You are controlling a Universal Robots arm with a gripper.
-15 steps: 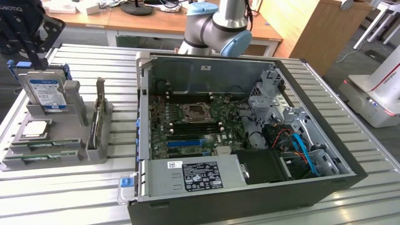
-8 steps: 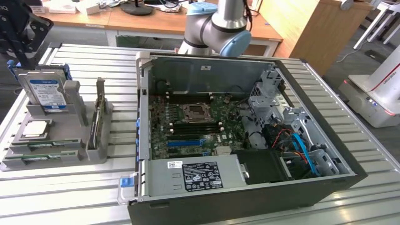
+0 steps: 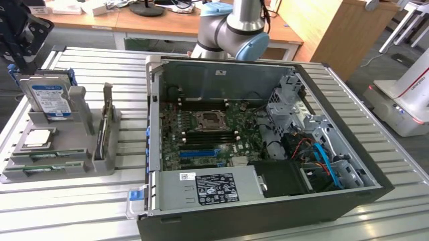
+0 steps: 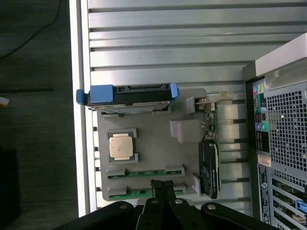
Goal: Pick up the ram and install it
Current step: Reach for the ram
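Two ram sticks stand on edge in the front slots of a grey holder [image 3: 100,165], showing as thin green strips [image 3: 50,159] [image 3: 47,172]. The wrist view shows the same two ram sticks [image 4: 144,173] [image 4: 139,193] just under my fingertips. My gripper [image 3: 27,63] [image 4: 162,184] hangs above the holder at the exterior view's left, in front of the hard drive, high over the sticks. It is shut, its dark fingers pressed together with nothing between them.
The holder also carries a blue-labelled hard drive [image 3: 50,100] [image 4: 129,93], a silver processor [image 3: 37,138] [image 4: 121,146] and an upright card [image 3: 104,125] [image 4: 208,158]. An open computer case [image 3: 154,125] with its motherboard [image 3: 201,135] lies at the exterior view's right. A white robot base [image 3: 402,100] stands beyond the table.
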